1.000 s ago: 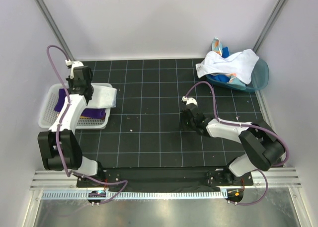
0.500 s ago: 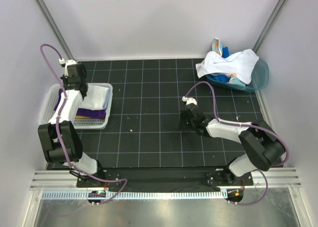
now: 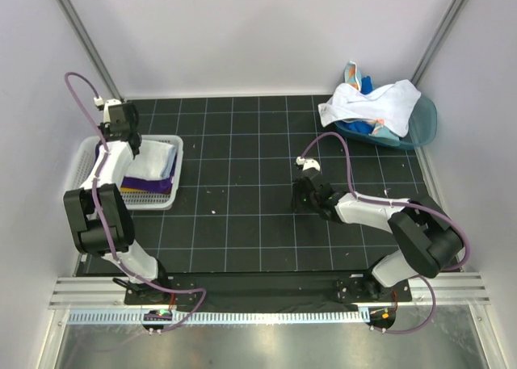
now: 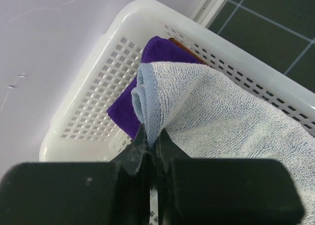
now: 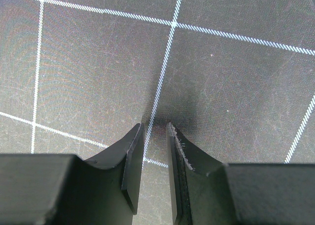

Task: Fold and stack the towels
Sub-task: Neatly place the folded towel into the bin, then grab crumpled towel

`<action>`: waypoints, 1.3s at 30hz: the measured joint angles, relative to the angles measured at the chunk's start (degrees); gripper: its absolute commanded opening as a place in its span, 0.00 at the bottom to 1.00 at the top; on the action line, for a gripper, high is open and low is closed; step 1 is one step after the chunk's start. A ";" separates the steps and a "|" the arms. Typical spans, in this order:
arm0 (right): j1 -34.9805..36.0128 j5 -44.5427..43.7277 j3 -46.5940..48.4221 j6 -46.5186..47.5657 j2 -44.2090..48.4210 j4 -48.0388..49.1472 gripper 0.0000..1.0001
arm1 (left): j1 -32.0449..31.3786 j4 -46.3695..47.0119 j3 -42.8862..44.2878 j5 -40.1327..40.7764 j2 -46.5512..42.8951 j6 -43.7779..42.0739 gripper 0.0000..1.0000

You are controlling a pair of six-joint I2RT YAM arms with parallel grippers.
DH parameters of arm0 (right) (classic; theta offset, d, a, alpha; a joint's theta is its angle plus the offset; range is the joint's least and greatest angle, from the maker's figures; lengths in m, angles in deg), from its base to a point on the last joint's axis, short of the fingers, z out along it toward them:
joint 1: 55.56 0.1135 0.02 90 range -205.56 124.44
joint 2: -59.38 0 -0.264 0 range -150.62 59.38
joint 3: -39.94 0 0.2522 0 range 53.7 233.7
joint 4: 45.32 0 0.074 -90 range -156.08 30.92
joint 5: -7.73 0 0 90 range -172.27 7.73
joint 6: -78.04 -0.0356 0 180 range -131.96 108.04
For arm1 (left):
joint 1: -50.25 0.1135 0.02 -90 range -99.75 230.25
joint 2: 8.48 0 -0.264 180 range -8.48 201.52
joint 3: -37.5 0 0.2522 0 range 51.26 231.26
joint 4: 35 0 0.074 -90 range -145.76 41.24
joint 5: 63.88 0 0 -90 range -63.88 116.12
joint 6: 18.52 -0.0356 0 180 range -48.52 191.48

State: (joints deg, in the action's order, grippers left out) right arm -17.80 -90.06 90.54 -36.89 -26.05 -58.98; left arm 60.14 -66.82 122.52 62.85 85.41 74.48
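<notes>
Top external: how's the pale blue towel lying?
— It's sitting in the basket on the purple towel, long axis running left-right. Left gripper is clamping its left corner. A second ago it was draping over the right rim. Right gripper is idling slightly apart over the mat. The tub is sitting far right.

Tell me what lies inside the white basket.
A pale towel lies on top, its corner pinched by the left hand. Under it a purple towel shows. Anything lower is mostly covered.
</notes>
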 measured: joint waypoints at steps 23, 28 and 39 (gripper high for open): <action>0.00 -2.03 -0.44 0.90 1.25 -0.33 0.42 | -9.35 -5.11 -4.92 -4.15 -17.16 17.75 0.66; -0.85 -5.29 0.39 0.79 5.29 -3.78 0.47 | -17.18 -7.39 -10.10 -11.02 -26.67 22.14 0.66; -15.54 -12.92 33.75 0.83 -5.03 -11.52 0.66 | -30.45 -17.99 -11.06 -26.25 -36.11 18.73 0.65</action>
State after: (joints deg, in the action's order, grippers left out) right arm -33.34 -102.98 124.29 -36.06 -31.08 -70.50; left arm 29.69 -84.81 111.46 36.60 49.30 93.21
